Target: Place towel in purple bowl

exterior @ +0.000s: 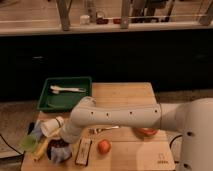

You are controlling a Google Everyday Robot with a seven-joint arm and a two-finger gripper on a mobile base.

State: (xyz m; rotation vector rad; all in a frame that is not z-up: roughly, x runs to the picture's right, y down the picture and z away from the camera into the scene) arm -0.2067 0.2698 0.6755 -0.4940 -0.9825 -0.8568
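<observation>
The white arm reaches from the right across the wooden table point(125, 95) to its front left corner. My gripper point(56, 142) hangs at the end of the arm, right over the dark purple bowl point(52, 148). A pale blue-grey cloth, which looks like the towel point(62, 154), lies at the bowl's front edge under the gripper. I cannot tell whether it is inside the bowl, but it is not held. The arm hides much of the bowl.
A green tray point(64, 101) with white utensils sits at the back left. A green cup point(28, 142) and a yellow banana point(42, 148) lie left of the bowl. A pale flat packet point(83, 151), an orange fruit point(103, 146), a fork point(104, 129) and a red object point(145, 132) lie to the right.
</observation>
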